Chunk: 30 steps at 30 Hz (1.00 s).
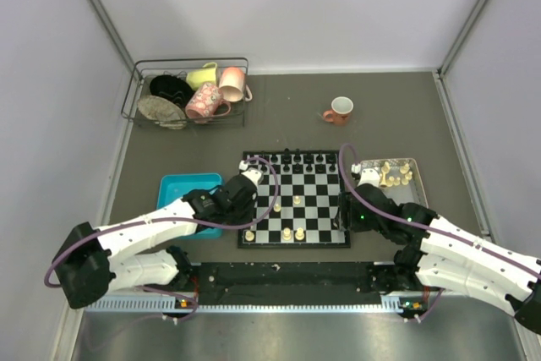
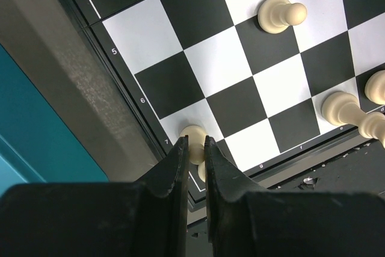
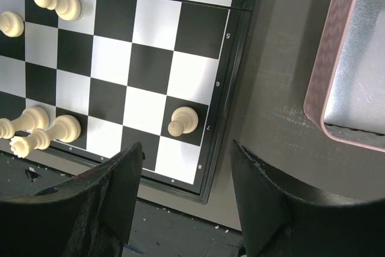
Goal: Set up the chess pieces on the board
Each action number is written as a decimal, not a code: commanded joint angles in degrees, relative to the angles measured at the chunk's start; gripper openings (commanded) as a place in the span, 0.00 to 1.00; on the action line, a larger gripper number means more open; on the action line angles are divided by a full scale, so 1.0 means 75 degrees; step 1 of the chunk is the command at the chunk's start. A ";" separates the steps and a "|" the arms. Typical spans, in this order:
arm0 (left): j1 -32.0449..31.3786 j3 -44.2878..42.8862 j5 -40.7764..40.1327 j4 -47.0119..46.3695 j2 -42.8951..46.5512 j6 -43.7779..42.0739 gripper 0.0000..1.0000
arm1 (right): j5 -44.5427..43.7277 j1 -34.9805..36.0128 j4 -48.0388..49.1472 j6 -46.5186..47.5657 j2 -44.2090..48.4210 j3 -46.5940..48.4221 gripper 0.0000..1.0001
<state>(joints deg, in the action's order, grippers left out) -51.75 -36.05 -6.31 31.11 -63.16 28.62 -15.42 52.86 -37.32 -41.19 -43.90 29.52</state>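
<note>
- Left wrist view: the left end effector [image 2: 194, 142] is closed to a slit on a cream pawn [image 2: 194, 134]. It pinches the pawn at 6 o'clock, over the chessboard [image 2: 219, 61], on the seventh-rank square beside the left border. I cannot tell whether the pawn's base touches the square.
- The blue tray [image 2: 30, 130] lies at 9 o'clock, across a strip of table [image 2: 78, 94]. A lone pawn [image 2: 280, 15] stands at 1 o'clock, and taller cream pieces [image 2: 343, 109] crowd the near edge at 4 o'clock.
- Risk: if the fingers [image 2: 171, 173] part while the pawn is tilted or off-centre, it may topple. It could also cling to one finger and be dragged onto the border.
- Right wrist view: the right end effector [image 3: 185, 145] is partly open and empty above the near right corner. An edge pawn [image 3: 182, 120] stands just ahead near the centre of the view, and the pink tray [image 3: 332, 46] is at 3 o'clock.
- Risk: a straight descent there would likely knock that pawn over.
- Top view: more cream chess pieces [image 1: 393, 173] lie in the pink tray at 3 o'clock of the chessboard. Black pieces [image 1: 292, 158] line its 12 o'clock edge.
- Risk: a purple cable [image 1: 276, 192] loops over the left files, and slack in it could sweep standing pawns.
</note>
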 commanded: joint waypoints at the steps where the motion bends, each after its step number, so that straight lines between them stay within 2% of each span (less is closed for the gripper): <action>1: -0.0038 -0.0091 -0.0003 -0.0211 -0.0110 0.0016 0.00 | -0.0053 0.0100 0.0148 -0.0016 0.0099 -0.0033 0.60; 21: -0.0038 -0.0091 -0.0226 -0.0375 -0.0181 -0.0113 0.00 | -0.0053 0.0089 0.0148 -0.0028 0.0111 -0.0080 0.60; 30: -0.0038 -0.0033 -0.0179 -0.0457 -0.0192 -0.0125 0.07 | -0.0053 0.0100 0.0148 -0.0039 0.0111 -0.0080 0.60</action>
<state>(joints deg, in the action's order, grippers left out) -51.86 -36.05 -6.96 29.93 -63.92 28.34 -15.40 52.86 -37.30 -41.19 -43.88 28.86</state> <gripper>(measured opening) 0.165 0.603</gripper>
